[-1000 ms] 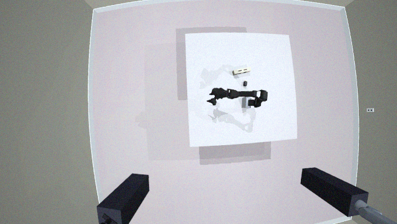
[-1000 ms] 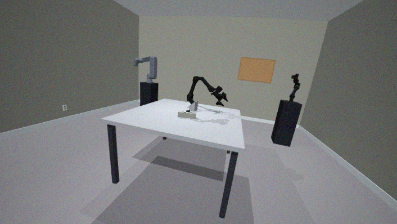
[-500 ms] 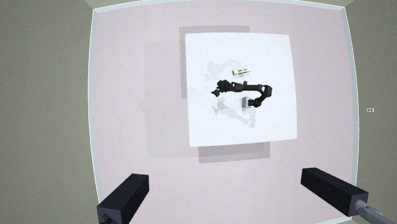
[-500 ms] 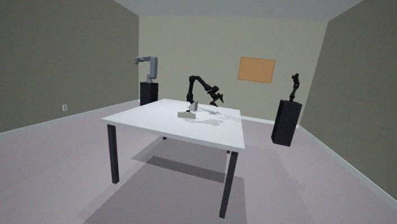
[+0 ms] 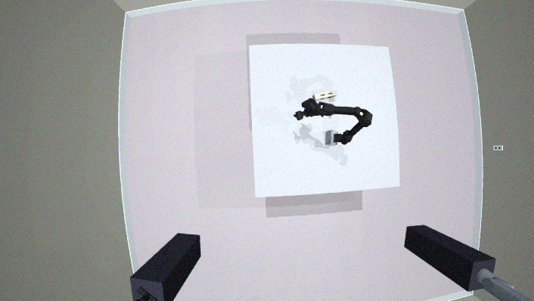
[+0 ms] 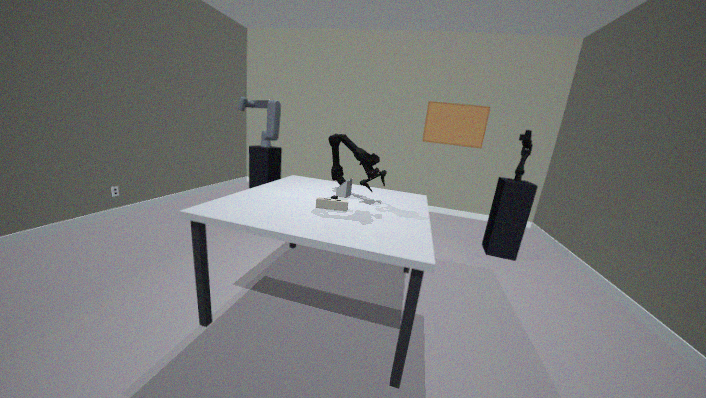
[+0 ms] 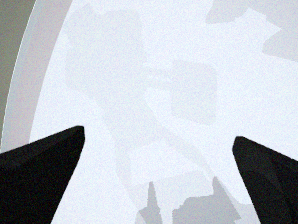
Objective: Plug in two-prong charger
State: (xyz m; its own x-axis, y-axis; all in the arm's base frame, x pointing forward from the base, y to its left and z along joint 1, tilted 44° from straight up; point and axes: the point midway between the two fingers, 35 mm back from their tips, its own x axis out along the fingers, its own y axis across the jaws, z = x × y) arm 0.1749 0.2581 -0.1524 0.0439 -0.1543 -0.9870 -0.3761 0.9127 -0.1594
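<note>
We have an open gripper, with the likely charger off to its right in the top view.
Left to right in the top view, our gripper (image 5: 299,110) (image 6: 378,187) (image 7: 161,139) comes first, fingers spread nearly full width above the table (image 5: 284,170) (image 6: 260,210) and holding nothing. The charger (image 6: 334,197), we judge, is the small dark thing just beyond the power strip (image 5: 318,97) (image 6: 332,204) in the exterior view, left of the gripper there; its long axis we cannot tell. From above, the forearm (image 5: 342,110) (image 6: 354,147) seems to hide it, while the strip's sockets show, its length running roughly left to right on the far side. The wrist view shows only shadowed tabletop between the fingertips, so our next move should bring the gripper rightward, in top-view terms, before lowering.
</note>
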